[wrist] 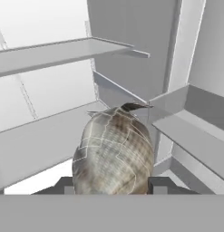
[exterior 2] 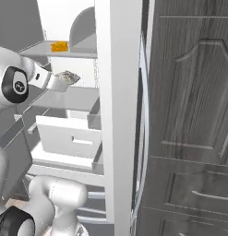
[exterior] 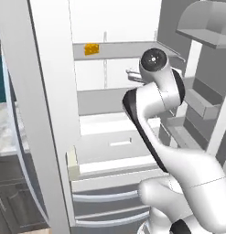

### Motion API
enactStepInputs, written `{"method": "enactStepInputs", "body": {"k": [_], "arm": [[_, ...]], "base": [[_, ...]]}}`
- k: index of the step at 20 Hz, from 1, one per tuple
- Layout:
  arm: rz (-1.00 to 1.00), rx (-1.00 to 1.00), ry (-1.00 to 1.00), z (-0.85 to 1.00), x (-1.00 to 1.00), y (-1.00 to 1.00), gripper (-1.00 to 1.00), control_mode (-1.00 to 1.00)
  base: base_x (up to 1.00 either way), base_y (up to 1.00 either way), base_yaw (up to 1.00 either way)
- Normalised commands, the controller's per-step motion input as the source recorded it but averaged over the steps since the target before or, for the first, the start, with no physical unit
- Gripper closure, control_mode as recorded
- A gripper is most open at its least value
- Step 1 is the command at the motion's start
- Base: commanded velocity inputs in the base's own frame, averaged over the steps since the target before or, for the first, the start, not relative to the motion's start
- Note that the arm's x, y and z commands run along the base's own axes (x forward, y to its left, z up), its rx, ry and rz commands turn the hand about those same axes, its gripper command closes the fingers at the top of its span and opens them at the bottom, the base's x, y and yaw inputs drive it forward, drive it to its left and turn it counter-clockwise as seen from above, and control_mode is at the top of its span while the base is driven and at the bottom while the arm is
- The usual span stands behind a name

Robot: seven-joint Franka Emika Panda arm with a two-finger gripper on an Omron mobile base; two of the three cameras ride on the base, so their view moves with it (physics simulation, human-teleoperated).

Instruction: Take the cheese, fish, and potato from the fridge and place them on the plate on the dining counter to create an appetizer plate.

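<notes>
The fridge (exterior: 114,98) stands open with my arm reaching into it. My gripper (exterior 2: 64,79) is shut on the fish (exterior 2: 68,77), a silvery-grey scaled body held just above the middle shelf. In the hand view the fish (wrist: 113,149) rises between the two dark fingertips (wrist: 63,185) of the gripper (wrist: 112,186). The cheese (exterior: 91,49), an orange-yellow block, sits on the upper shelf, above and left of the gripper; the right base view shows the cheese (exterior 2: 59,46) too. The potato, the plate and the dining counter are out of view.
A white drawer (exterior: 119,144) juts out below the shelves. Door bins (exterior: 201,100) line the open right door, close to my elbow. The left door (exterior: 45,114) stands as a tall white edge. A grey wooden cabinet (exterior 2: 194,115) flanks the fridge on the right.
</notes>
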Motion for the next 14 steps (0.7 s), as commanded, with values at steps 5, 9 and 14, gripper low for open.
{"method": "enactStepInputs", "body": {"k": [5, 9, 14], "arm": [[0.00, 0.00, 0.00, 0.00, 0.00, 0.00, 1.00, 1.00], [0.00, 0.00, 0.00, 0.00, 0.00, 0.00, 1.00, 1.00], [0.00, 0.00, 0.00, 0.00, 0.00, 0.00, 1.00, 1.00]], "base": [[-0.98, 0.00, 0.07], [-1.00, 0.00, 0.10], [-1.00, 0.00, 0.11]]}}
